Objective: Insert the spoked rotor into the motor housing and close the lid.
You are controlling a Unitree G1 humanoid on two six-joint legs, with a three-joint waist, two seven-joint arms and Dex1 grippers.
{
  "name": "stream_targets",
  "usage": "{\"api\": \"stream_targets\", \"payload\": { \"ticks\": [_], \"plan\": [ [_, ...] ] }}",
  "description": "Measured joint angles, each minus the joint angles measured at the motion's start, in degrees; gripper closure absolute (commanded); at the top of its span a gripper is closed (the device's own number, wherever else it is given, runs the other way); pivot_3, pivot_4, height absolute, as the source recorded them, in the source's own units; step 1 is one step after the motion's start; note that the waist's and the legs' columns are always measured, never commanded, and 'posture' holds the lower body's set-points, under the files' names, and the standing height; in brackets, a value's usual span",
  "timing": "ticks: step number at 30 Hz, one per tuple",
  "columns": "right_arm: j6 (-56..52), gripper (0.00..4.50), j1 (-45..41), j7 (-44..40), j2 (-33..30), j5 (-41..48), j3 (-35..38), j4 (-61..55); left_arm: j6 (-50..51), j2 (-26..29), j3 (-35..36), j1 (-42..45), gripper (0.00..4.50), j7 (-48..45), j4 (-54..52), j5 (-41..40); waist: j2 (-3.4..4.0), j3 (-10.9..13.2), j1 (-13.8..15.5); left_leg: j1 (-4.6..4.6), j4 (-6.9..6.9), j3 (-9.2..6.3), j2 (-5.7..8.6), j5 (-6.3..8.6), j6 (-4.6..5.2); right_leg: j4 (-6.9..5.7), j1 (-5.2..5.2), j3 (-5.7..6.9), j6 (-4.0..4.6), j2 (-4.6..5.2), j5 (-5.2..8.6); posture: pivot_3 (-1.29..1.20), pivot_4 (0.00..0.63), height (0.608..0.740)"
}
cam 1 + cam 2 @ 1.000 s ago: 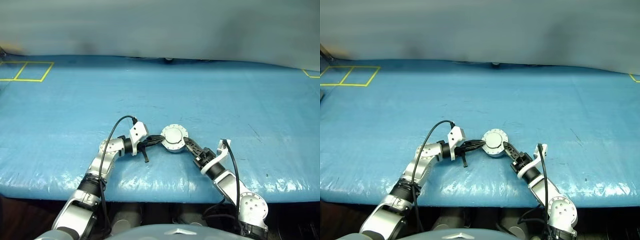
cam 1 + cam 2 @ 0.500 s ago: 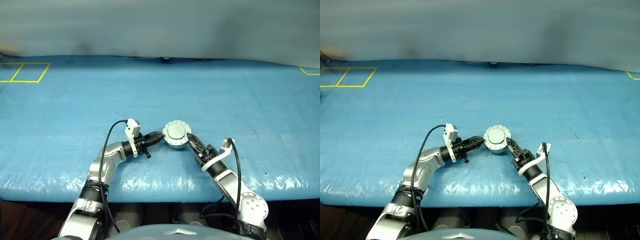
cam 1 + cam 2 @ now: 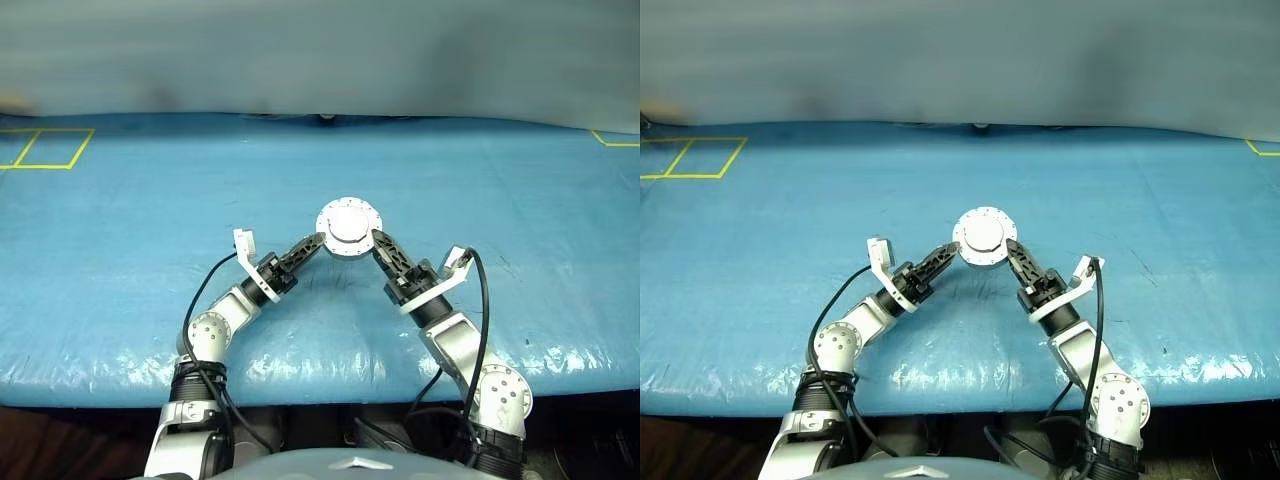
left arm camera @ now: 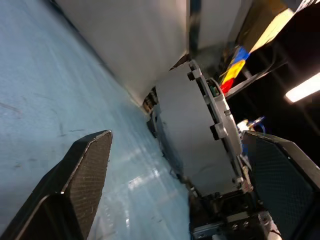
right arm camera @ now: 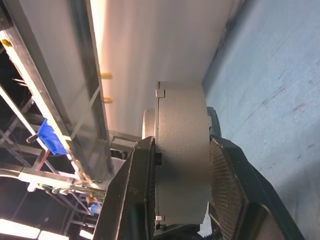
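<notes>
Motor housing [image 3: 349, 227], lid shut, held above the blue table [image 3: 120, 260], pinched across its thickness by the right gripper [image 3: 384, 250]. Left gripper [image 3: 309, 249] spread wide beside its rim, not touching. Rotor presumably inside. Closing step looks finished; next: close the left gripper on its rim.

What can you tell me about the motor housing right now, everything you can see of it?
The motor housing is a round, shallow silver-grey metal casing, closed, its plain lid facing the camera with small tabs around the rim. It is held up off the blue table. The right gripper clamps its edge; the left gripper jaws stand open around it.
</notes>
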State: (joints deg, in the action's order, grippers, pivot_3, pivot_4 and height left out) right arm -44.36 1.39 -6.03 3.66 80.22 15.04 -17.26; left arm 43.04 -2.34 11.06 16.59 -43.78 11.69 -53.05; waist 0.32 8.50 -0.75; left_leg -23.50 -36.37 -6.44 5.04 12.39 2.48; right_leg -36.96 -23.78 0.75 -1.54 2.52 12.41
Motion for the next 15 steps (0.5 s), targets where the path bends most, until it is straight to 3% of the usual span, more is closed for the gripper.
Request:
{"api": "stream_targets", "payload": {
  "ticks": [6,12,15],
  "plan": [
    [-0.1,3.36,0.5,0.4,-1.1,0.1,-3.1,0.0,6.8,-1.2,1.8,0.3,0.05,2.6,0.0,-5.9,0.0,0.0,0.0,-0.01,-0.2,0.03,0.0,0.02,0.03,-0.05,0.03,-0.03,-0.02,-0.03,-0.02,0.0,0.15,0.74],
    [0.1,3.36,1.4,0.5,-1.5,0.0,-5.2,0.0,6.9,-2.0,0.6,-0.2,0.05,2.4,-0.1,-5.5,0.0,0.0,0.1,-0.04,-0.39,0.07,0.0,0.04,0.06,-0.07,0.06,-0.07,-0.08,-0.03,-0.06,0.0,0.15,0.74],
    [0.3,3.36,1.4,0.5,-1.9,0.1,-5.4,-0.2,6.5,-2.8,0.6,-0.9,0.7,2.4,-0.1,-5.6,0.0,0.0,0.1,-0.07,-0.48,0.09,-0.01,0.07,0.1,-0.06,0.06,-0.09,-0.11,-0.03,-0.09,0.0,0.15,0.74]
  ]
}}
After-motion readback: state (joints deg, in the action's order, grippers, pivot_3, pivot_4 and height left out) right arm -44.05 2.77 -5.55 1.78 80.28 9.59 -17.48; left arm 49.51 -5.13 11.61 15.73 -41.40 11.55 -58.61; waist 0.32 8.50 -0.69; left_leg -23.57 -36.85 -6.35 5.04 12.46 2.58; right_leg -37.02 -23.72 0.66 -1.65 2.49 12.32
